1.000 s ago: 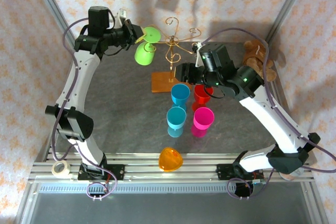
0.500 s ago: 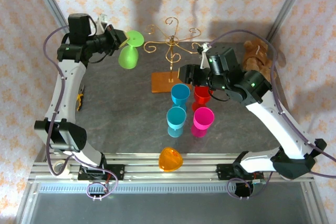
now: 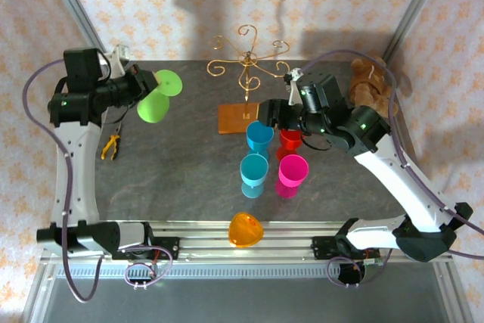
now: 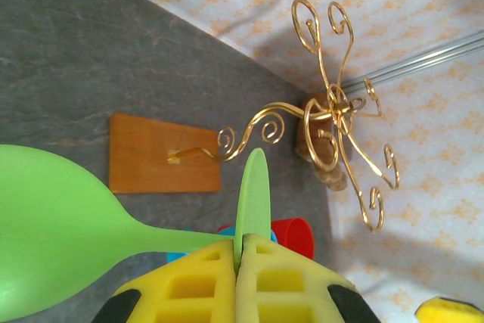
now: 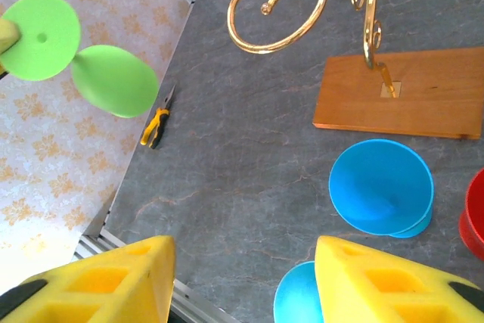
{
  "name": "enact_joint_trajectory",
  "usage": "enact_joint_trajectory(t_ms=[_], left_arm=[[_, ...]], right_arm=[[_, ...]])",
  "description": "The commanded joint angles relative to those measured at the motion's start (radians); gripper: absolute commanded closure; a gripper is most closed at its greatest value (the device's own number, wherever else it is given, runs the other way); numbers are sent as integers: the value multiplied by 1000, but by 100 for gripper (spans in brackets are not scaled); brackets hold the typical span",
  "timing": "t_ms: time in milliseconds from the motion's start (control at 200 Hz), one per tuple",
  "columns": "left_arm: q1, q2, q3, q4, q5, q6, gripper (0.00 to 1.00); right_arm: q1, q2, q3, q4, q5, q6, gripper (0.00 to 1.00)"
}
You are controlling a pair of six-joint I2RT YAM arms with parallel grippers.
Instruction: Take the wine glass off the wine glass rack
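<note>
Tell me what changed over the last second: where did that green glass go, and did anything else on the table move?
The left end effector, shut on the foot of the green wine glass, has carried it leftward, from right beside the curled arms of the wine glass rack to well clear of them. The right end effector stayed open near the cups, barely shifting. The rack and cups kept their places.

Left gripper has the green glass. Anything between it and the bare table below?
Nothing visible. The wine glass hangs clear of the rack in the left gripper, apparently over bare table. Pliers lie nearer the left edge, and the cups stand well to the right.
</note>
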Motion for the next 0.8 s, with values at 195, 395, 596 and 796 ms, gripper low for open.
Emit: enact_joint_trajectory(t_ms=[195,395,596,796], left_arm=[[6,-187,-84,-182,-210,183,100],[-37,-258,-149,-204,-418,288,100],[-228,-364,-233,-176,-714,431,100],[-368,-404,-311,-149,-778,502,100]], right_arm=[[-4,-58,-58,48,-26,24,48],[-4,-63,-79,45,-26,21,49],[-4,-49,-103,73,-38,25,48],[-4,-21,-106,83,-66,27,49]])
